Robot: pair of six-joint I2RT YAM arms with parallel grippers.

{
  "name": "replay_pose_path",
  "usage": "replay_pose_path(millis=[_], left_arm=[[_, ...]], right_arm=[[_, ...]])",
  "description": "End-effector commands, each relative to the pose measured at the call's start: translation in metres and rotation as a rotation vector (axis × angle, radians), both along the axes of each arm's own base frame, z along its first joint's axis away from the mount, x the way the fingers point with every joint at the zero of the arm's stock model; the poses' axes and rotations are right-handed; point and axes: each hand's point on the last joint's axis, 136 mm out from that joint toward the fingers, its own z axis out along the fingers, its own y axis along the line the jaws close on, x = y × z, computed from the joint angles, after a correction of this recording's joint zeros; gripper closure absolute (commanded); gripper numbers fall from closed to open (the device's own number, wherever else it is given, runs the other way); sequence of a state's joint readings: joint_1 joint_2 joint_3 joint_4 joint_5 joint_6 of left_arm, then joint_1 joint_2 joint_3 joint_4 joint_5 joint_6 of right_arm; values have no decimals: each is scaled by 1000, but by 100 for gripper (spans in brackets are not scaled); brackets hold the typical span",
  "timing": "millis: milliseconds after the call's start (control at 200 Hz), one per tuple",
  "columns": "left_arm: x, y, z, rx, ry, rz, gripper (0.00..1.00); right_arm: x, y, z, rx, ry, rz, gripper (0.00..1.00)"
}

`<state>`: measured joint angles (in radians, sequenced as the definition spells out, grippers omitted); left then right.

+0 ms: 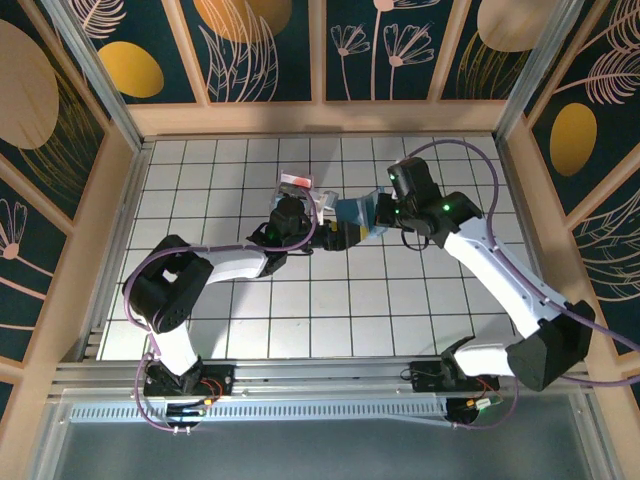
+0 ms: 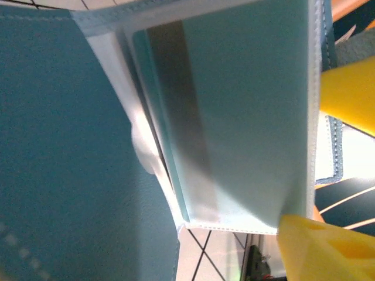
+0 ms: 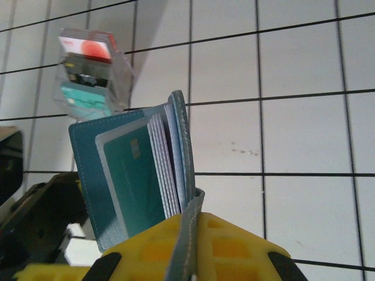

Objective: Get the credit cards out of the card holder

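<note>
The slate-blue card holder (image 1: 355, 212) hangs above the tiles between the two grippers. My right gripper (image 3: 196, 219) is shut on one of its grey-blue flaps; its yellow fingers (image 3: 246, 246) pinch the edge. The holder (image 3: 88, 158) stands open, with a teal credit card (image 3: 132, 181) in a clear sleeve and several more sleeves behind it. My left gripper (image 1: 335, 237) sits at the holder's near-left edge. Its wrist view is very close: blue cover (image 2: 58, 146) and a teal card (image 2: 246, 117) with a grey stripe in its sleeve. Its jaws are open.
A small clear plastic box (image 3: 88, 76) with red and teal cards inside stands on the white tiled floor (image 3: 304, 134), just behind and left of the holder (image 1: 300, 185). Patterned walls enclose the table on three sides.
</note>
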<state>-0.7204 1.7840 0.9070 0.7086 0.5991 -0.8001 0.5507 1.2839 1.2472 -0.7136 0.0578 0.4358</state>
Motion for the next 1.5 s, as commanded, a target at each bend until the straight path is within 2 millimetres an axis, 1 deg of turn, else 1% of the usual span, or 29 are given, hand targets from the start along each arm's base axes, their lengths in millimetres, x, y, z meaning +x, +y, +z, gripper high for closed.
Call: replay_pose_path(millis=[0, 70, 210, 405, 546, 596, 646, 671, 701, 751, 786, 841, 916, 971, 1021, 1046, 1056, 1071, 1121, 1151, 1166, 1181, 1241, 1271, 1301, 1361, 1416, 1471, 1496], left_arm=[[-4, -5, 32, -71, -64, -32, 32], [-4, -6, 33, -74, -64, -34, 41], [-4, -6, 36, -81, -71, -38, 54], [-6, -6, 45, -104, -84, -47, 60], [-8, -6, 50, -111, -91, -50, 61], [-8, -5, 53, -114, -99, -47, 63], [-7, -4, 54, -119, -104, -39, 76], [-4, -3, 53, -116, -104, -24, 87], [1, -3, 49, -97, -96, 7, 100], [11, -2, 36, -55, -82, 53, 100], [16, -2, 23, -19, -64, 74, 100], [20, -3, 9, 2, -38, 85, 100], [17, -7, 5, -32, -7, 63, 100], [18, -7, 4, -30, 4, 70, 100], [21, -4, 0, 12, -8, 87, 100], [22, -3, -7, 61, -21, 94, 100], [21, -1, -13, 89, -21, 96, 97], [25, -3, -9, 112, -53, 100, 88], [27, -2, -23, 249, -97, 107, 65], [27, -2, -31, 319, -126, 100, 51], [27, -3, -34, 348, -140, 96, 47], [27, -3, -38, 378, -151, 92, 44], [23, -6, -48, 465, -204, 61, 38], [20, -9, -53, 494, -229, 42, 36], [17, -13, -57, 520, -258, 19, 31], [11, -20, -68, 578, -309, -31, 20], [7, -27, -80, 656, -361, -73, 9], [4, -33, -93, 739, -409, -109, 3], [2, -36, -99, 765, -422, -130, 2]], right_arm=[[2, 11, 27, 148, -96, 66, 98], [0, 14, 35, 208, -124, 89, 93], [-6, 19, 48, 294, -168, 138, 89], [-10, 22, 55, 349, -189, 174, 83], [-10, 17, 56, 372, -198, 167, 84], [-10, 15, 54, 369, -196, 164, 84], [-9, 14, 50, 359, -193, 158, 84], [-8, 13, 46, 352, -190, 153, 88], [-7, 11, 40, 341, -181, 143, 92], [-4, 7, 31, 316, -166, 117, 94], [-3, 4, 25, 301, -155, 99, 95], [-2, 1, 22, 292, -149, 81, 96], [-4, -5, 18, 275, -144, 55, 97], [-5, -15, 11, 244, -131, 2, 97], [-6, -28, 1, 206, -109, -61, 96], [-6, -35, -4, 182, -101, -97, 94], [-7, -38, -6, 178, -94, -109, 94], [-8, -42, -9, 166, -86, -131, 94], [-9, -56, -17, 126, -72, -195, 92], [-10, -61, -20, 111, -66, -219, 87], [-9, -65, -21, 98, -66, -239, 84], [-9, -70, -23, 84, -65, -261, 80], [-9, -84, -26, 48, -66, -312, 74], [-8, -91, -26, 36, -67, -341, 69], [-7, -98, -26, 29, -73, -367, 65], [-6, -107, -23, 31, -87, -397, 60], [-6, -115, -20, 38, -103, -420, 52], [-5, -121, -16, 46, -123, -441, 47], [-6, -124, -14, 50, -129, -450, 45]])
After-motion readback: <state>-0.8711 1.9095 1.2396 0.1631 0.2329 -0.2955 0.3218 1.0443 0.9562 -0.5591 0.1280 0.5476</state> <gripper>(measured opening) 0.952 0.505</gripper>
